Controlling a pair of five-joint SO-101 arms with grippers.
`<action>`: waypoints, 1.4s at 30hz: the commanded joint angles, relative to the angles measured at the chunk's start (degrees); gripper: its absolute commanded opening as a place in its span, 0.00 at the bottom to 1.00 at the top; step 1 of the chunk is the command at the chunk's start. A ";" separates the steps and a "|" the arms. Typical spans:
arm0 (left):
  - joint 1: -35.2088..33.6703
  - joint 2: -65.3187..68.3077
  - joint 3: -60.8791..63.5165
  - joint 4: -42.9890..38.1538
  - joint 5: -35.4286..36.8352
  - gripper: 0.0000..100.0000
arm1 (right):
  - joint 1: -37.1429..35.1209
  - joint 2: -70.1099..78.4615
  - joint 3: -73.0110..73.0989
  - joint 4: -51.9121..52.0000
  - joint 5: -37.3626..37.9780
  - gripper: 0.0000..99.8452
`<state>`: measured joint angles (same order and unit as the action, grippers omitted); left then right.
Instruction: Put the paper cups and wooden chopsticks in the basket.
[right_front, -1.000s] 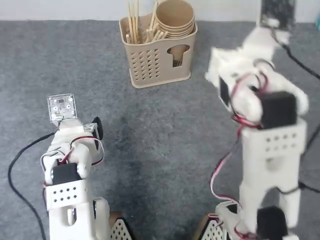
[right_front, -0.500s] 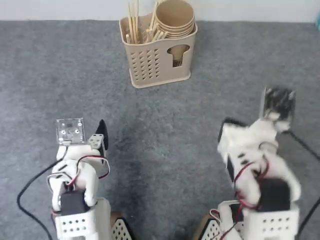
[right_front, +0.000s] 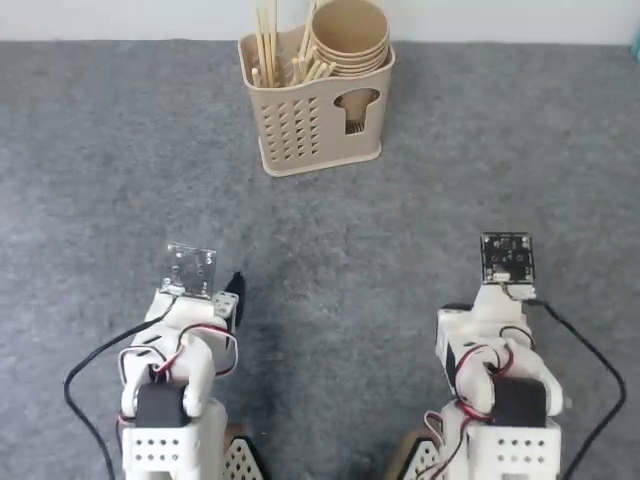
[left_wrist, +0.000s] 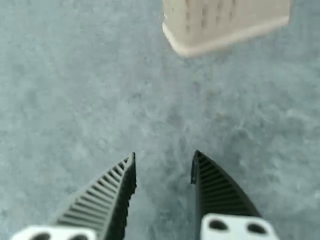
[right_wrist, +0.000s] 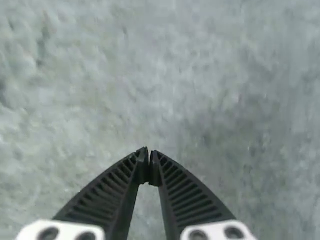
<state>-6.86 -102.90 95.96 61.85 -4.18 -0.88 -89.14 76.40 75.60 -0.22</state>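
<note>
Paper cups (right_front: 349, 35) are stacked in the basket (right_front: 315, 125) at the far edge of the grey mat (right_front: 120, 150), wooden chopsticks (right_front: 268, 45) standing beside them, so it looks done to me. Left gripper (left_wrist: 162, 165) has its jaws apart, right gripper (right_wrist: 148, 160) is pinched together on nothing. I'd just park both low, well clear of the basket, no bumping it.

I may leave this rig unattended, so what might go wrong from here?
The chopsticks stand tall above the basket rim beside the stacked paper cups; any arm sweeping past might knock them out. The left tool, open, faces the basket; driving forward might shove it.
</note>
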 joint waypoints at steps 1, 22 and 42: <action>0.18 -1.41 -0.04 0.70 -0.79 0.17 | 2.07 -0.13 1.67 -0.40 1.41 0.01; 0.26 -1.41 0.57 10.37 -0.53 0.17 | 6.99 -1.89 17.32 -5.14 1.23 0.01; 0.26 -1.41 0.57 10.46 -0.70 0.02 | 6.73 -14.73 20.04 -4.97 1.32 0.01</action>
<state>-6.95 -102.90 96.92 72.04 -4.35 5.45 -102.95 95.38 71.47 0.13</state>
